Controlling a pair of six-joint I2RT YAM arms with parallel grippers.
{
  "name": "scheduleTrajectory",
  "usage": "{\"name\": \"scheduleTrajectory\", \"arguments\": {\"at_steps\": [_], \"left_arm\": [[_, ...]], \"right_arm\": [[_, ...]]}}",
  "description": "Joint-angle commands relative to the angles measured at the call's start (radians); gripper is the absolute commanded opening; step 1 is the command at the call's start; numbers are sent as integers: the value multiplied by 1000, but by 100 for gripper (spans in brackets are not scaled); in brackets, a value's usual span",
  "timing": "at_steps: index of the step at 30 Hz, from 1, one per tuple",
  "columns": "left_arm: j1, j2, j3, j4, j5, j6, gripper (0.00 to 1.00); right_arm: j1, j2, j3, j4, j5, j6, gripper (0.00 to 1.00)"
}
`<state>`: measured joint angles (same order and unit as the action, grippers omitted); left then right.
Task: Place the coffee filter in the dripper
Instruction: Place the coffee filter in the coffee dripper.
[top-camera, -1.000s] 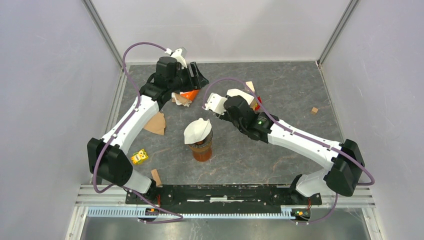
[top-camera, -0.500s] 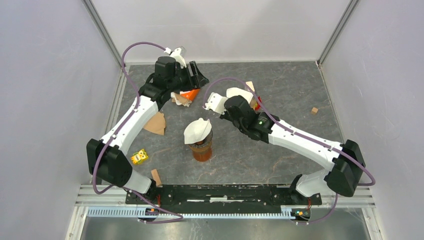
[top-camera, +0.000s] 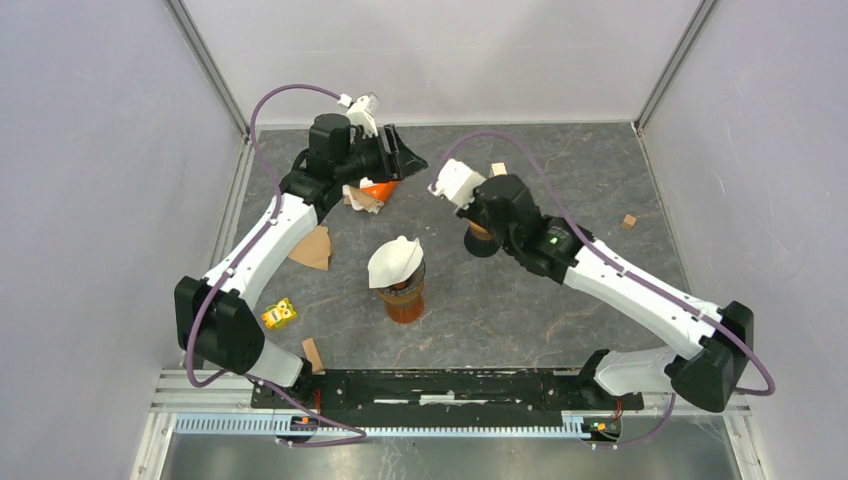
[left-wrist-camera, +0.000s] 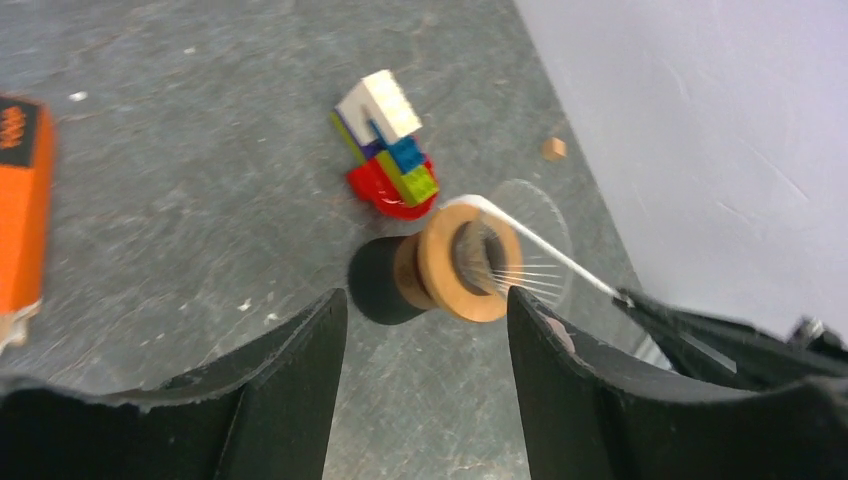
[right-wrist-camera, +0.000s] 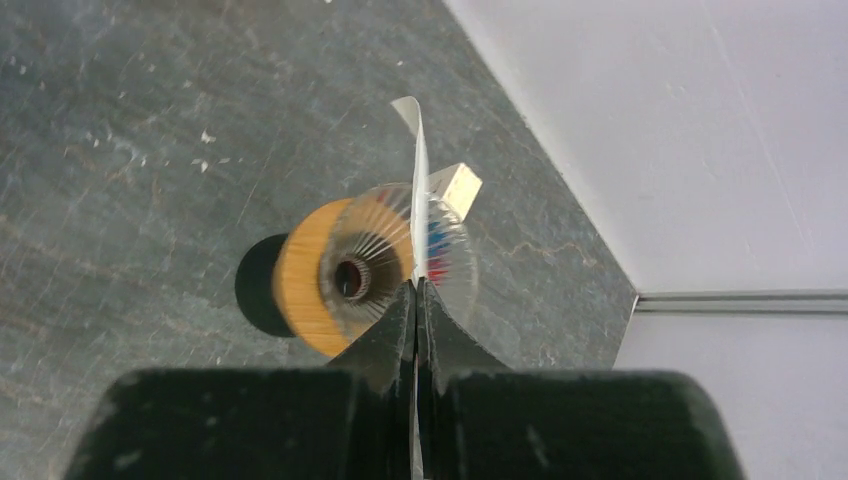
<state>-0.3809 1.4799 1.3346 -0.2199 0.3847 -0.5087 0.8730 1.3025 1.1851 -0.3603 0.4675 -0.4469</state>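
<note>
Counter (top-camera: 590, 170): a dark grey, mottled, stone-looking slab with pale walls on three sides.

Left tool (left-wrist-camera: 425, 310): its black fingers are spread wide and grip nothing. It hangs over the far left of the counter, beside a flat orange box (left-wrist-camera: 20, 200). The dripper shows in the gap between its fingers but lies well apart from them.

Right tool (right-wrist-camera: 416, 300): its black fingers are pressed together, pinching the near edge of the coffee filter, just above the dripper.

Amber cup (top-camera: 403, 300): it is translucent and stands mid-counter, with a white paper cone (top-camera: 395, 260) seated in its top. It is well apart from both tools.

Dripper (right-wrist-camera: 345, 275): a clear ribbed funnel with fine lines running down to a small central hole, ringed by a smooth tan wooden collar over a dark base. It is right of centre on the counter, with its mouth facing the right tool.

Coffee filter (right-wrist-camera: 420, 170): thin white paper, flattened and seen edge-on as a narrow strip. It sticks out past the right tool's tips and crosses the dripper's mouth. Whether it touches the rim cannot be told.

Brown paper (top-camera: 312, 247): a flat fan-shaped piece lying by the left arm.

Toy bricks (left-wrist-camera: 390, 160): a studded plastic cluster in white, blue, green and red, just beyond the dripper.

Wooden cube (left-wrist-camera: 553, 148): tiny and pale, near the far right wall.
</note>
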Motion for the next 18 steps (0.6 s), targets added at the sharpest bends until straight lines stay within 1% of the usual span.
{"name": "scheduleTrajectory", "arguments": {"at_steps": [1,4,7,9,14,16,18], "left_arm": [[-18,-32,-11,186,242,-44,66],[-50,-32,-3,249,343,26,69],[-67,-47,9,242,407,193,71],[-68,-50,31,177,433,320,72],[-74,-60,92,47,463,563,79],[-84,-58,150,-74,466,721,81],[-102,-54,206,-216,456,901,82]], "right_arm": [[-81,-75,81,28,-112,64,0],[-122,-107,97,35,-185,80,0],[-165,-144,107,36,-273,92,0],[-185,-173,101,44,-339,96,0],[-208,-216,86,30,-526,97,0],[-213,-226,76,18,-616,91,0],[-215,-237,64,15,-672,81,0]]}}
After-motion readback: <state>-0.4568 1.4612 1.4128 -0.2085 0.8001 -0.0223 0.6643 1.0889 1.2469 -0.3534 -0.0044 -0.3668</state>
